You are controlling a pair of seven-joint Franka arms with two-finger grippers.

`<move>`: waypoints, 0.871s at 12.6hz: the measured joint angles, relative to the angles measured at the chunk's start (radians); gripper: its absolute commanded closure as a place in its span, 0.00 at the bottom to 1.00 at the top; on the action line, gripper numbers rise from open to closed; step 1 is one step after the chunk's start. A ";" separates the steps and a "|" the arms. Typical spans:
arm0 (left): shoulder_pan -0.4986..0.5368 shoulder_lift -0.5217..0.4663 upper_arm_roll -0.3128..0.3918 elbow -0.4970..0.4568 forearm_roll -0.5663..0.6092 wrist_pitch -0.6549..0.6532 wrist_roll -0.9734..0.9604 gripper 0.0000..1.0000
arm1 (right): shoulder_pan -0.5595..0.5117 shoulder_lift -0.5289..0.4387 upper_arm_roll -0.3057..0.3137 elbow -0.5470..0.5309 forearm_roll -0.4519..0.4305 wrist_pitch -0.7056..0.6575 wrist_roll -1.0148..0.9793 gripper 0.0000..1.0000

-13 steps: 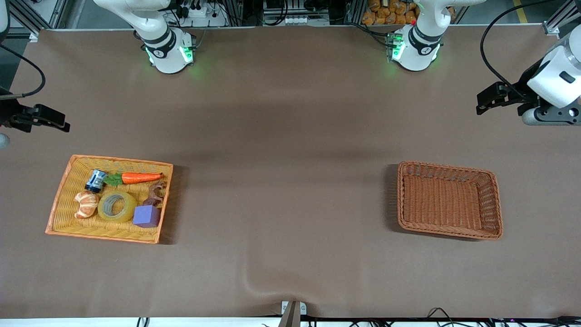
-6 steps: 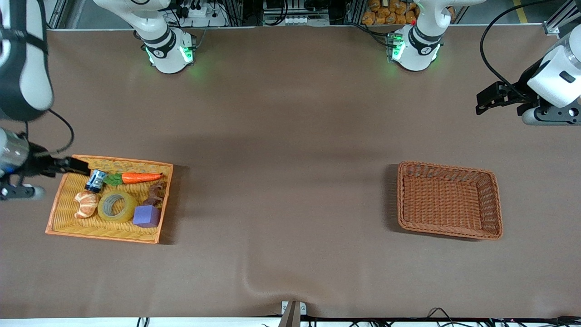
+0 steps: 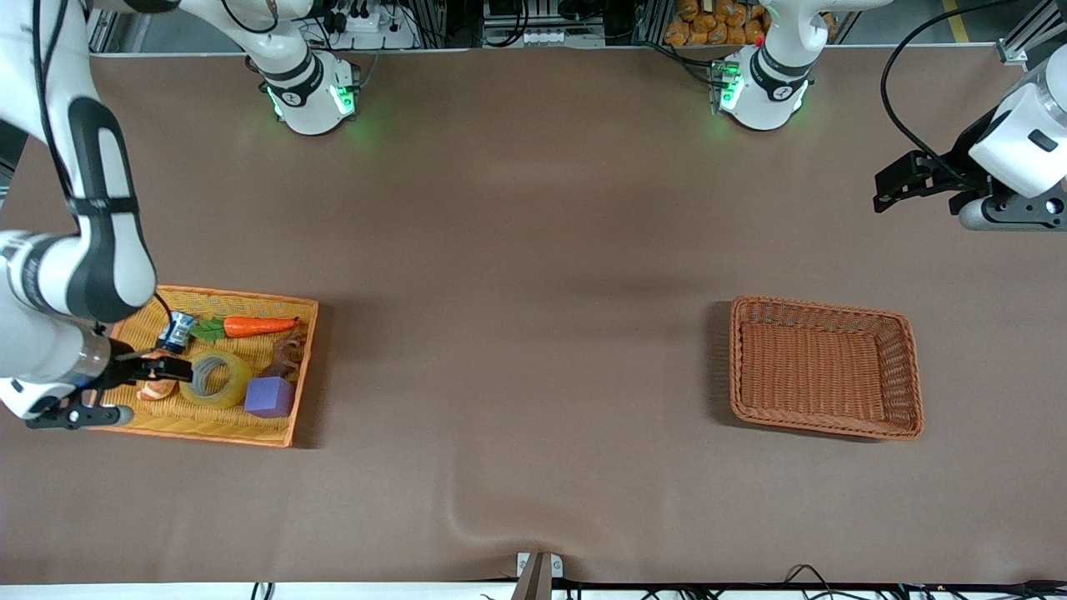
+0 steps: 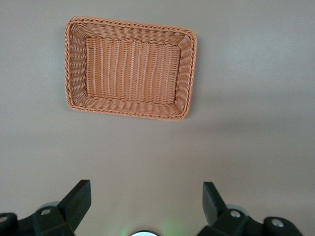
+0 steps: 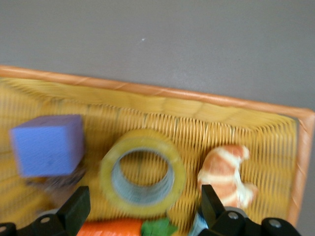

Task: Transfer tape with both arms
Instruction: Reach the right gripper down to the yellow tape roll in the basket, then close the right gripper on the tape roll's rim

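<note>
The brown table (image 3: 533, 250) carries two baskets well apart: a yellow-orange tray basket (image 3: 125, 421) toward the right arm's end, and an empty brown wicker basket (image 3: 904, 367) toward the left arm's end. Nothing has been transferred yet — the wicker basket holds nothing, and the whole job is, by my reading, still ahead.

The right arm (image 3: 100, 242) reaches over the tray basket, its right gripper (image 3: 171, 369) low over the tray's contents with jaws spread wide, pinching nothing. The left arm (image 3: 1013, 142) waits at its own end of the table, the left gripper (image 3: 888, 187) up in the air above bare table, jaws likewise spread and empty; its wrist view looks down on the wicker basket.

The tape (image 3: 215, 379) lies flat in the tray basket, hole upward, with the purple cube (image 3: 269, 397) just beside it and the peeled orange toy (image 5: 225, 169) at its opposite flank; a carrot (image 3: 258, 326), a small blue can (image 3: 176, 331) and a brown figure (image 3: 286, 354) lie farther from the front camera. In the right wrist view the roll sits between the open fingertips (image 5: 76, 209), not yet touched as far as I can tell

Left to do, I judge: grasp, lift, hand over, place — everything
</note>
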 measured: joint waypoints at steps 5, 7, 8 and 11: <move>0.004 0.003 0.002 0.000 -0.004 0.002 0.000 0.00 | -0.025 0.129 -0.002 0.002 0.000 0.098 -0.038 0.00; 0.009 0.008 0.006 0.000 0.009 0.006 0.000 0.00 | -0.026 0.129 -0.002 0.000 0.000 0.083 -0.039 0.00; 0.011 0.008 0.007 0.000 0.012 0.007 0.000 0.00 | -0.026 0.130 -0.002 -0.004 0.000 0.077 -0.044 0.00; 0.014 0.008 0.009 0.000 0.026 0.008 0.003 0.00 | -0.027 0.129 -0.002 -0.003 0.000 0.031 -0.055 0.00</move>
